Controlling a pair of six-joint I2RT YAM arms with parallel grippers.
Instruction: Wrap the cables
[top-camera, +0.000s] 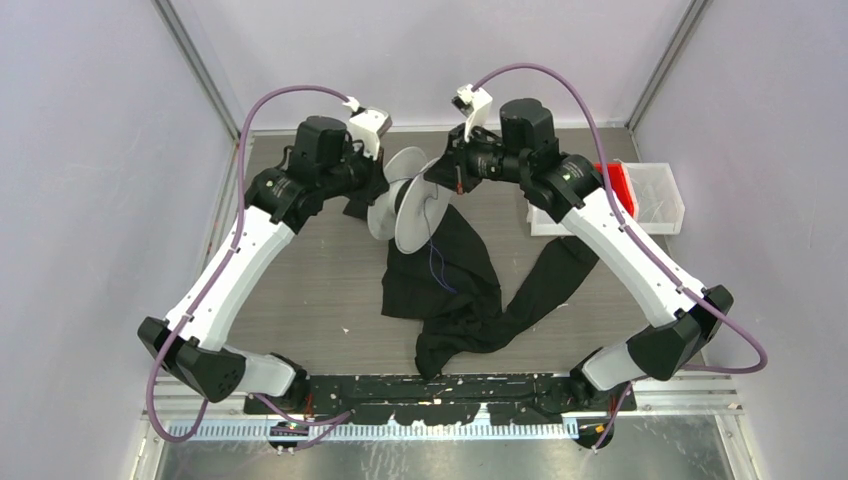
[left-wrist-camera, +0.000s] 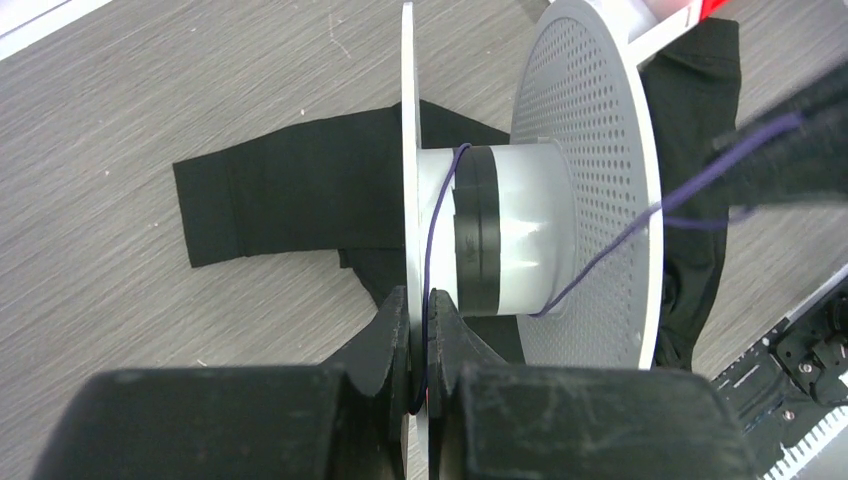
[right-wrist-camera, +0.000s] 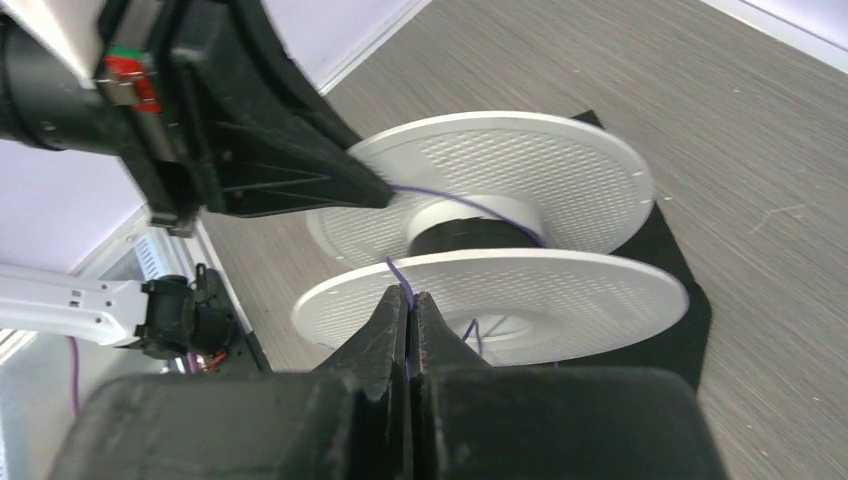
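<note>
The left gripper (left-wrist-camera: 420, 310) is clamped shut on the rim of the white perforated plastic spool (left-wrist-camera: 590, 150). The right gripper (right-wrist-camera: 410, 305), closed, pinches the thin purple cable (left-wrist-camera: 600, 258) running off the spool's hub. Hold it taut, laying each turn between the spool's flanges.

White arms (top-camera: 240, 250), black joints (top-camera: 200, 360), purple hoses (top-camera: 290, 92); left hand (left-wrist-camera: 420, 300) and right hand (right-wrist-camera: 408, 300) black.

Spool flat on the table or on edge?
On edge: the left gripper pinches one flange rim of the spool, holding its axis roughly level.
</note>
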